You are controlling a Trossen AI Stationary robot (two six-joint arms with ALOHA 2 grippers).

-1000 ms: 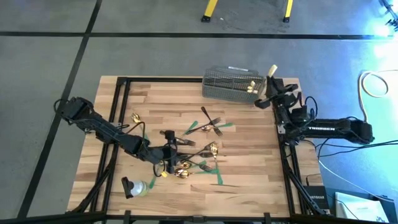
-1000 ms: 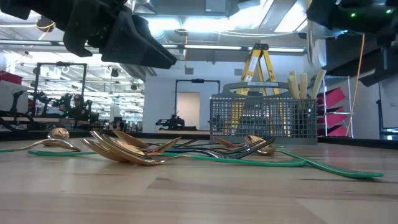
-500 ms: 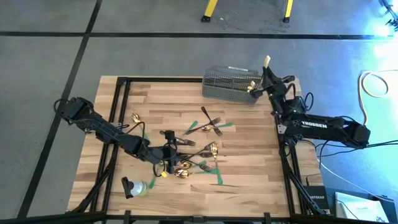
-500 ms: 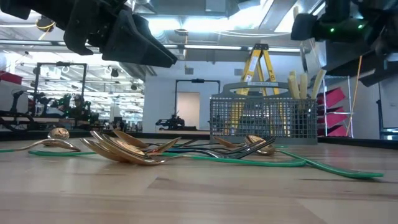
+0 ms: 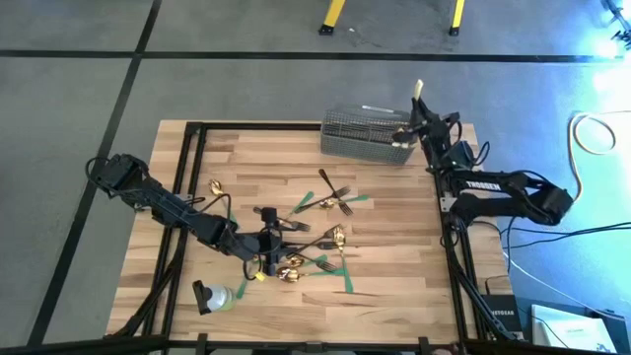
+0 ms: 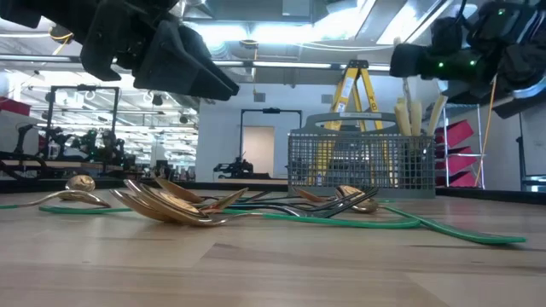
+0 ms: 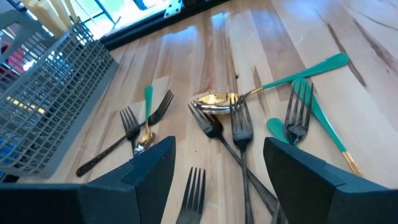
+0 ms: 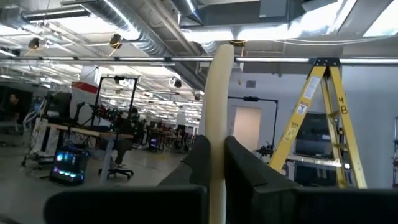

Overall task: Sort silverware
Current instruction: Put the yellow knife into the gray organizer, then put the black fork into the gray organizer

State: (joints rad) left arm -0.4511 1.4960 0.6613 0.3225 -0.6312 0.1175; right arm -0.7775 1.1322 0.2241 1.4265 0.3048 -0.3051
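Note:
Gold spoons (image 5: 335,237) and dark forks (image 5: 333,187) lie in loose heaps on the wooden table, the densest heap (image 6: 179,205) near its middle. My left gripper (image 5: 266,244) hovers open just above that heap; in the left wrist view its fingers (image 7: 149,168) flank forks (image 7: 239,127) and a gold spoon (image 7: 214,101) without touching them. My right gripper (image 5: 419,120) is by the right end of the grey mesh basket (image 5: 363,133), shut on a cream-handled knife (image 5: 418,92). More cream handles (image 6: 416,115) stand in the basket. My right gripper pinches the knife's cream handle (image 8: 217,134) between its two fingers (image 8: 198,155), which lie along it. The handle's free end (image 8: 222,56) stands out past the fingertips. The knife is lifted clear; its blade end is hidden behind the gripper.
The gold cutlery has green handles, one trailing across the table (image 6: 461,230). A pale bottle with a dark cap (image 5: 212,296) lies near the table's near left corner. Black frame rails (image 5: 187,158) run along the table's left and right sides. A yellow ladder (image 6: 354,89) stands behind.
My right gripper, still shut on the knife, has moved toward the table's far edge and a little left, closing on the right end of the basket. The knife has travelled with it.

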